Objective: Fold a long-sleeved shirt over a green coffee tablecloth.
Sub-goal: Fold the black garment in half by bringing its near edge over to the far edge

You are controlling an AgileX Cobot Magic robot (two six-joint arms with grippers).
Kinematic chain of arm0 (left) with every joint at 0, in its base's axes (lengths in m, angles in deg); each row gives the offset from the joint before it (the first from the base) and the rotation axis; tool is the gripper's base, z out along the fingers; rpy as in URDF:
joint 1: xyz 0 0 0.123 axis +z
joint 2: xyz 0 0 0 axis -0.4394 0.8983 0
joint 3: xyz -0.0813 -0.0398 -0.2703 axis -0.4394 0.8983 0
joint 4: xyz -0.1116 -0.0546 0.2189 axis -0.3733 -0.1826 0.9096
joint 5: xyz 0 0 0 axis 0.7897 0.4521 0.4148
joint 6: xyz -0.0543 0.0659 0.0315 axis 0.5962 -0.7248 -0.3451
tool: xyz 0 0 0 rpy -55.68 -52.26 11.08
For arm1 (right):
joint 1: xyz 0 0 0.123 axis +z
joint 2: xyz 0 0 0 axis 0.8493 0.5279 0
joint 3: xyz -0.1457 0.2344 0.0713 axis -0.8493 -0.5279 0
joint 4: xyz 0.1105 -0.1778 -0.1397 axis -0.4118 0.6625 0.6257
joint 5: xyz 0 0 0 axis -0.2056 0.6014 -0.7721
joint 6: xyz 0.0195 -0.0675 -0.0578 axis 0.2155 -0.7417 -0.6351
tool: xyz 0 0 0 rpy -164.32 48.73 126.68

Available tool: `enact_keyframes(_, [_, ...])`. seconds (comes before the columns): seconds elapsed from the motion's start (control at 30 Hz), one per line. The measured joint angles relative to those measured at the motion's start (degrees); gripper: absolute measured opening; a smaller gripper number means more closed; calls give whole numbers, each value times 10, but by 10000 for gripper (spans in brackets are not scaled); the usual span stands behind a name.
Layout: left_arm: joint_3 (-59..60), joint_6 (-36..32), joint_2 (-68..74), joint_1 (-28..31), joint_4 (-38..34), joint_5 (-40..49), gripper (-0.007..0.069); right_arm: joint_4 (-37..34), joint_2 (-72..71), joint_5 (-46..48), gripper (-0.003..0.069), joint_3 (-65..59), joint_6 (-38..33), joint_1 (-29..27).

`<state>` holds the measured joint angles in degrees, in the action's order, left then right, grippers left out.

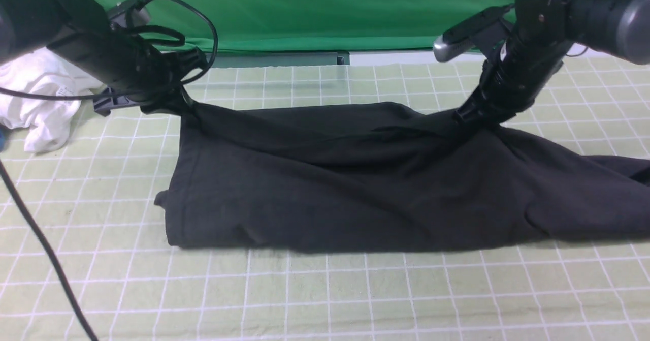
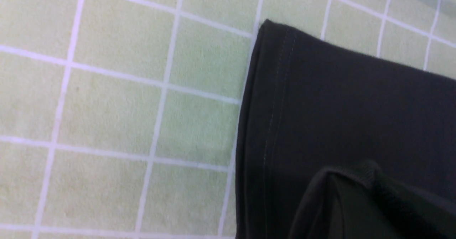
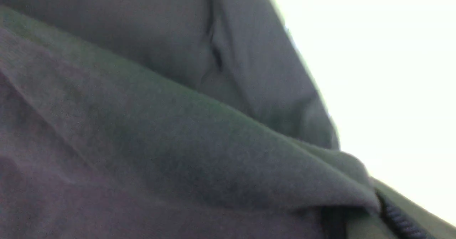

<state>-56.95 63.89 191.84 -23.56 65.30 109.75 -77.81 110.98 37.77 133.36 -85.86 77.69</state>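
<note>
Black shirt lying crosswise on the checked tablecloth, its far edge raised at two points. Left gripper — jaws closed on the shirt's far left corner. Right gripper — jaws closed on a pinch of the far edge, toward the right. The stitched left hem runs near to far, the near edge rests as a soft fold, and the right end passes out of view. Open tablecloth forms a wide band on the near side and a narrower one before the green backdrop. White garment at far left; cable at near left.
</note>
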Motion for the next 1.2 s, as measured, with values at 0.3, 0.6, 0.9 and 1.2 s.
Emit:
enact_keyframes(0.3, [-28, 17, 39, 21, 0, -25, 16, 0, 64, -22, 15, 74, 10, -1])
enact_keyframes(0.6, [-29, 18, 74, 21, -27, -71, 17, 5, 87, -76, 94, 77, 10, -1])
enact_keyframes(0.9, [-58, 26, 88, 23, -28, -55, 181, 74, 90, -69, 371, 105, 11, -1])
enact_keyframes(1.2, [-239, 25, 89, 35, -27, 37, 486, -24, 89, 148, 197, 316, -5, -1])
